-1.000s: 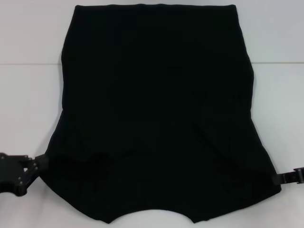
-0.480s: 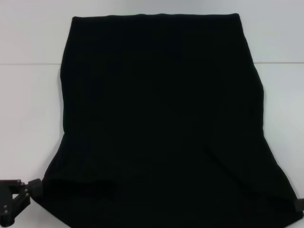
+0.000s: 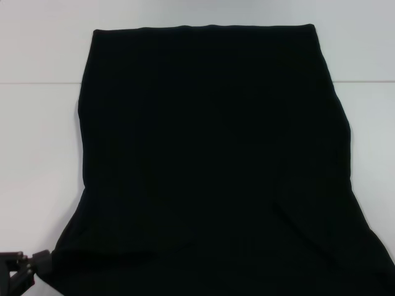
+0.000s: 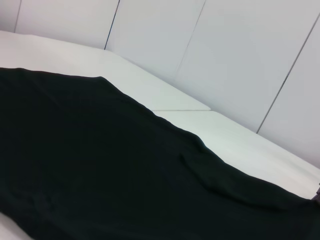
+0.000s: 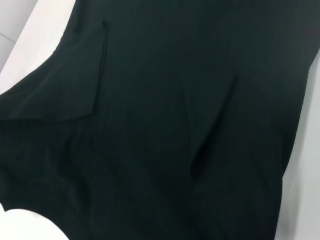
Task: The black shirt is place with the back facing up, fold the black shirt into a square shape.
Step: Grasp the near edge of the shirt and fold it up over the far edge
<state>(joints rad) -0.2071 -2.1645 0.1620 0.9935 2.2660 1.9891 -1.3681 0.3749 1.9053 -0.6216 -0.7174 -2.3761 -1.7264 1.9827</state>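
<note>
Near hem of black shirt (image 3: 210, 160) drawn closer since earlier frame; right hand now out of view. Left hand (image 3: 21, 271) seen beside shirt's near-left corner on white tabletop (image 3: 37, 142); it grips the shirt. Risk judged: corner slipped, fold skewed.

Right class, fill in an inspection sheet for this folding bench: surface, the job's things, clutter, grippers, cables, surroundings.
Surface: white table, with a seam line across it.
Job's things: black shirt spread over the table, plain side up; its near edge runs out of the head view; a sleeve flap shows in the right wrist view.
Clutter: nothing seen.
Grippers: left gripper at the shirt's near left corner; right gripper out of view.
Cables: nothing seen.
Surroundings: pale panelled wall behind the table.
</note>
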